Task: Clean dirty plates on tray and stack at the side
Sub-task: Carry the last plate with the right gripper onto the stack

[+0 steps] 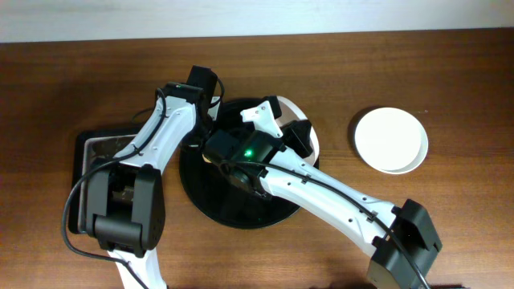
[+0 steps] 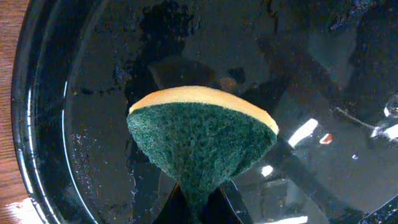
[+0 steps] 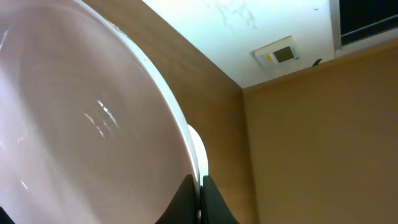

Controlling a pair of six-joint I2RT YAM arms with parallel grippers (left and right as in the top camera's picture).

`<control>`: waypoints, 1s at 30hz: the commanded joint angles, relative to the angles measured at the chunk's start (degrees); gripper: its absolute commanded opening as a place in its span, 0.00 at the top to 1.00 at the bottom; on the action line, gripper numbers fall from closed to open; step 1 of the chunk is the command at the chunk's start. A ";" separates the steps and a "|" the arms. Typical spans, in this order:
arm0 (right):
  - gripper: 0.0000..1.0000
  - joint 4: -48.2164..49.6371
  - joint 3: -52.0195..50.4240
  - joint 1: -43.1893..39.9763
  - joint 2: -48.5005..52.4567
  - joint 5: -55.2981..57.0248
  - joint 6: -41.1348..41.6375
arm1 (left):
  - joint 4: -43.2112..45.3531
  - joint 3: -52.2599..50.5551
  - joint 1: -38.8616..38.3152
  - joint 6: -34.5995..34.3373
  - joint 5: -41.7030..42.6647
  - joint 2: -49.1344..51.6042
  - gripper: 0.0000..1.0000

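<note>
The round black tray lies at the table's middle. My right gripper is shut on the rim of a white plate and holds it tilted over the tray's far right side. In the right wrist view the plate fills the left, with its rim between the jaws. My left gripper is shut on a green and yellow sponge just above the wet tray, its jaws at the bottom edge. A second white plate sits on the table at the right. A third plate is not visible.
A rectangular black tray sits at the left, partly under my left arm. My right arm crosses the tray from the lower right. The brown wooden table surrounds everything.
</note>
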 commanded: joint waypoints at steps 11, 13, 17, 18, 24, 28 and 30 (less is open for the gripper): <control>0.96 -0.15 0.98 0.02 -1.49 1.46 4.61 | 0.63 1.16 0.20 0.96 0.61 0.28 0.99; 0.96 -0.15 0.98 0.02 -1.49 1.11 4.85 | 0.63 1.16 0.20 0.96 0.61 0.28 0.99; 0.96 -0.17 0.98 0.02 -1.51 0.57 4.90 | 0.63 1.16 0.20 0.96 0.61 0.28 0.99; 0.95 -0.20 0.98 -0.39 -1.51 0.15 5.16 | 0.63 1.16 0.20 0.96 0.63 0.28 0.99; 0.96 4.07 2.91 -23.47 -8.63 -30.56 0.74 | 0.63 1.16 0.20 0.96 0.63 0.28 1.00; 0.95 6.14 2.84 -52.50 -9.92 -65.02 -12.52 | 0.61 1.16 0.20 0.96 0.63 0.28 1.00; 0.95 6.36 2.71 -65.68 -8.24 -72.43 -15.54 | 0.63 1.16 0.20 0.96 0.63 0.28 0.99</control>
